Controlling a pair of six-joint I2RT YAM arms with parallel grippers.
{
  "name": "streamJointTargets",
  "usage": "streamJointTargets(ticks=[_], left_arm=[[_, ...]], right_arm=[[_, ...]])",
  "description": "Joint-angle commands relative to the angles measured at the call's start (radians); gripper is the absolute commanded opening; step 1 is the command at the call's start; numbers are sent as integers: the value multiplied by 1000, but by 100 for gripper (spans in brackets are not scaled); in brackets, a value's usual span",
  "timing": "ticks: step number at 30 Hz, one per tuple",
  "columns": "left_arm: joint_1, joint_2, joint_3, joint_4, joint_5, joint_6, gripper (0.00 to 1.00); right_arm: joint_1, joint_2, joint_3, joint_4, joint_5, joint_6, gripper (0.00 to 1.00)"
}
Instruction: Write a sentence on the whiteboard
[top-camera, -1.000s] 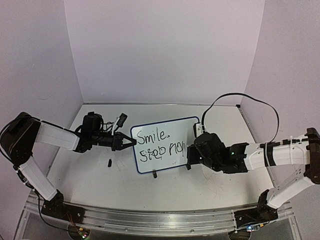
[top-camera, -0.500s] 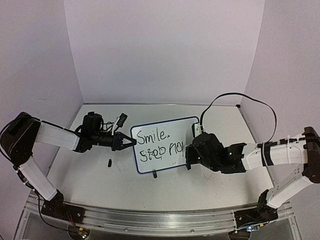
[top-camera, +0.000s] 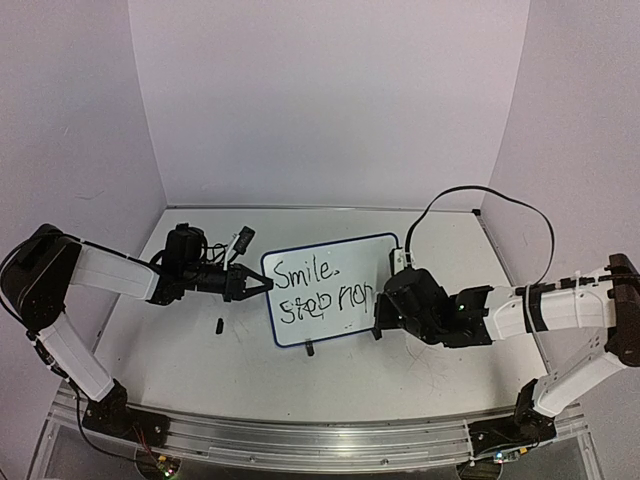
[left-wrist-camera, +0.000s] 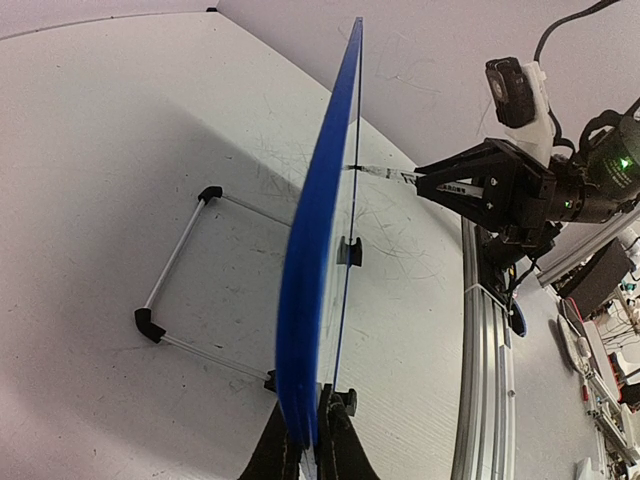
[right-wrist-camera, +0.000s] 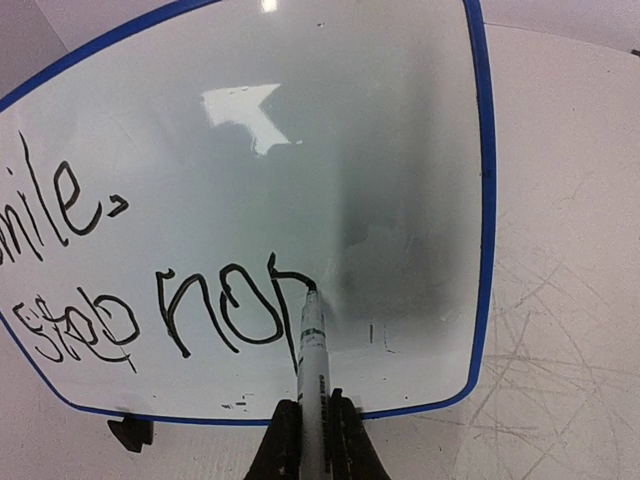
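The whiteboard (top-camera: 330, 290) stands upright mid-table, white with a blue rim and black clip feet. The sentence (top-camera: 318, 287) reads "Smile." above "Stop nop", with the last letter half drawn. In the right wrist view the board (right-wrist-camera: 300, 150) fills the frame, with the lettering (right-wrist-camera: 160, 300) at lower left. My right gripper (right-wrist-camera: 311, 425) is shut on a white marker (right-wrist-camera: 310, 360) whose tip touches the board at the last letter. My left gripper (left-wrist-camera: 312, 445) is shut on the board's blue edge (left-wrist-camera: 315, 300). It shows left of the board (top-camera: 250, 285) in the top view; the right one (top-camera: 385, 305) is at the board's right end.
A thin wire stand frame (left-wrist-camera: 190, 280) with black corners lies behind the board. A small black piece (top-camera: 219, 325), maybe the marker cap, lies on the table left of the board. A black cable (top-camera: 480, 195) arcs over the right arm. Purple walls enclose the table.
The right gripper has shifted slightly along the board's right end, first left then back a little. The lettering's last stroke has grown. The left arm and board have not moved.
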Motion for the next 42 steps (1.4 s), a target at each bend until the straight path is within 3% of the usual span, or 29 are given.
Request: streamJointTargets(ticks=[1, 15, 27, 42], left_arm=[[0, 28, 10, -72, -120, 60, 0], [0, 26, 11, -74, -120, 58, 0], [0, 22, 10, -75, -120, 58, 0], [0, 16, 13, -77, -118, 55, 0]], right_arm=[[-7, -11, -13, -35, -9, 19, 0], [6, 22, 4, 30, -59, -5, 0], [4, -138, -101, 32, -27, 5, 0], [-12, -135, -90, 19, -27, -28, 0]])
